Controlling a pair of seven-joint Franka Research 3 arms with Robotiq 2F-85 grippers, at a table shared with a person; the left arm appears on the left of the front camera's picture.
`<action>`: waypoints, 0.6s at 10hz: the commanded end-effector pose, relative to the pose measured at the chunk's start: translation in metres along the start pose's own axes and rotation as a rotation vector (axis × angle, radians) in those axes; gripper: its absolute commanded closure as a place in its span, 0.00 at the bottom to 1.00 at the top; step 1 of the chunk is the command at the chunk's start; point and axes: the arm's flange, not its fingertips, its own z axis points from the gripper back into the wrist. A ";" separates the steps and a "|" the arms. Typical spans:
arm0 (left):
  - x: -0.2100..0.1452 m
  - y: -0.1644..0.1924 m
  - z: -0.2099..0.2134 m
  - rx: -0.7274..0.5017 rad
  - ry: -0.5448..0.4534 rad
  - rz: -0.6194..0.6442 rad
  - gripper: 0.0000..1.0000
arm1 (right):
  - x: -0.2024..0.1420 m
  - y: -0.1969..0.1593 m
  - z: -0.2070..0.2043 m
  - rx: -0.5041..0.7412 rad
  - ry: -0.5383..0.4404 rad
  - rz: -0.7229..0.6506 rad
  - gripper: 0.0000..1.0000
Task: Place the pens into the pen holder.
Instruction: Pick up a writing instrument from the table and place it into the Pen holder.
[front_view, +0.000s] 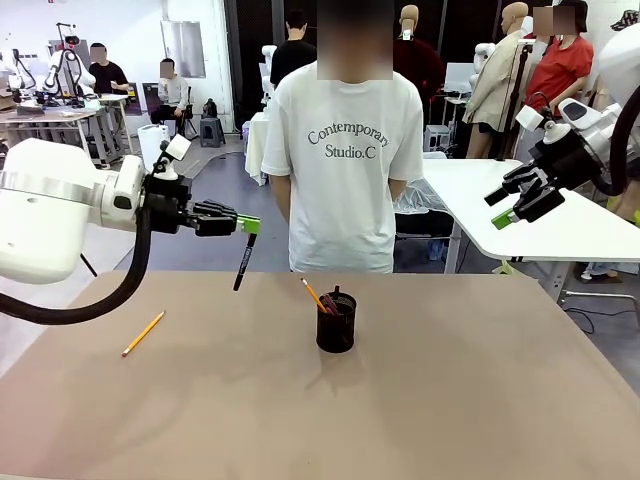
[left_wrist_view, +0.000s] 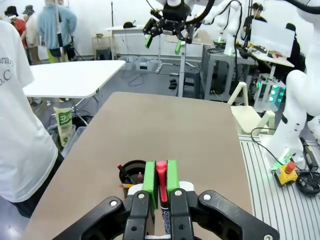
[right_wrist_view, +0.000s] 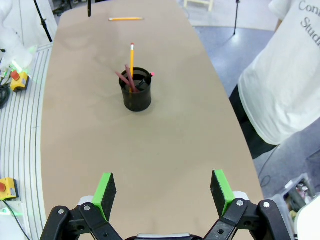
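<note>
At the left of the brown surface (front_view: 450, 400) a yellow wooden pencil (front_view: 143, 333) lies flat and slanted, well apart from everything else. It looks light, stiff and very low, so I judge that a gripper would best take it across the middle, pads either side of the shaft, as it may roll or skid if nudged. Right of it and raised above the surface, the left gripper (front_view: 244, 222) is pinched tight on a black pen with a red end (front_view: 243, 262). In the left wrist view the red end (left_wrist_view: 161, 172) stands between the green pads, and in the front view the barrel hangs down at a slight tilt, clear of the surface. The smooth barrel, held so close to its top, could swing in the grip. In the middle stands the small black wire-mesh cylindrical pen holder (front_view: 336, 330), upright, with a yellow-orange pencil (front_view: 314, 294) and a brownish-red pencil (right_wrist_view: 122, 77) leaning inside. The cup looks light enough to tip if its rim is knocked. At the far right the right gripper (front_view: 505, 207) hangs high with its jaws spread wide and nothing in them.
</note>
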 end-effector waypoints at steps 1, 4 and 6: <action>0.000 0.001 0.001 -0.005 0.016 -0.011 1.00 | 0.003 0.003 0.001 0.001 0.015 -0.020 0.00; -0.001 0.000 -0.002 -0.004 0.005 0.000 1.00 | 0.003 0.003 0.001 0.001 0.015 -0.020 0.00; 0.006 0.012 0.009 0.037 -0.147 -0.053 1.00 | 0.003 0.003 0.001 0.001 0.015 -0.020 0.00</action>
